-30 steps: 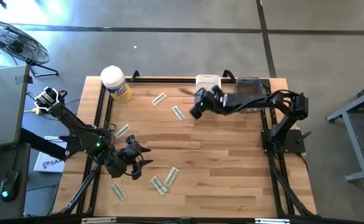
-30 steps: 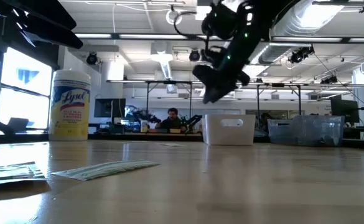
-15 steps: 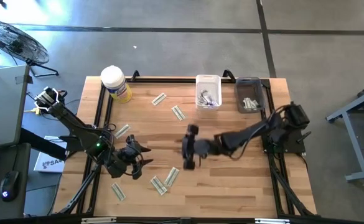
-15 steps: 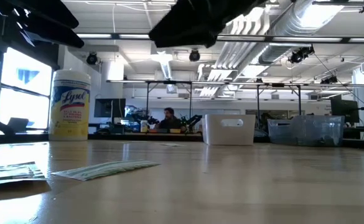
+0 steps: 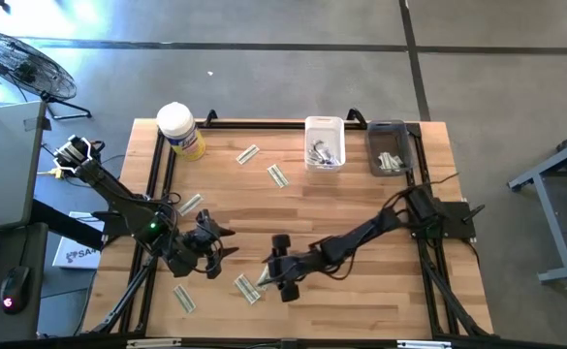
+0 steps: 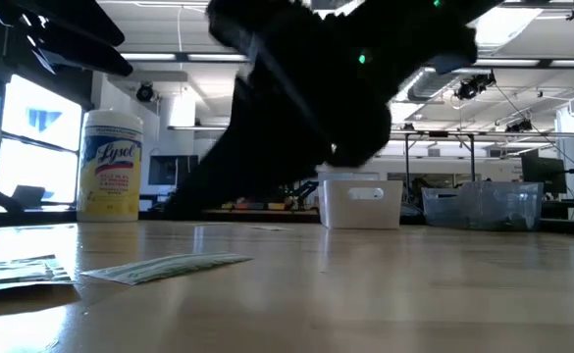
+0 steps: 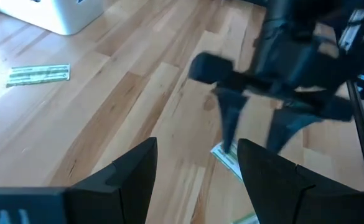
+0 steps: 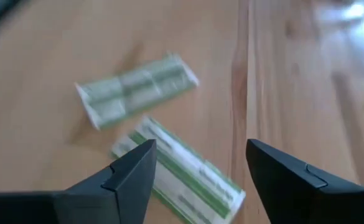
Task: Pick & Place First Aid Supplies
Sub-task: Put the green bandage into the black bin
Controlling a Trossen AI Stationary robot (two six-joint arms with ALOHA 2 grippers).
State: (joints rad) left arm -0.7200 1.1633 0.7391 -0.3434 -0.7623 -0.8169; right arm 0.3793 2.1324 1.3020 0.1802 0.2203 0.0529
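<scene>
Pale-green-and-white strip packets lie flat on the wooden table: two side by side near the near edge (image 5: 256,281), one alone (image 5: 184,298), others farther off (image 5: 279,175) (image 5: 247,154) (image 5: 190,205). My right gripper (image 5: 273,273) is open just above the near pair. Its wrist view shows its fingers (image 8: 200,171) standing over one strip (image 8: 178,174), with the second strip (image 8: 135,90) beyond. My left gripper (image 5: 217,244) is open and waits to the left of that pair; in its wrist view (image 7: 197,162) it looks toward the right gripper (image 7: 256,118).
A white bin (image 5: 324,142) with packets inside and a clear bin (image 5: 390,150) stand at the far edge. The yellow tub with a white lid (image 5: 179,129) is at the far left corner. A black frame (image 5: 157,165) runs along the table's sides. In the low view the right arm (image 6: 316,98) blocks the middle.
My right arm has swung from above the white bin at the far edge across the table toward the near edge and left, coming down low over the pair of strips. The packets have not moved.
</scene>
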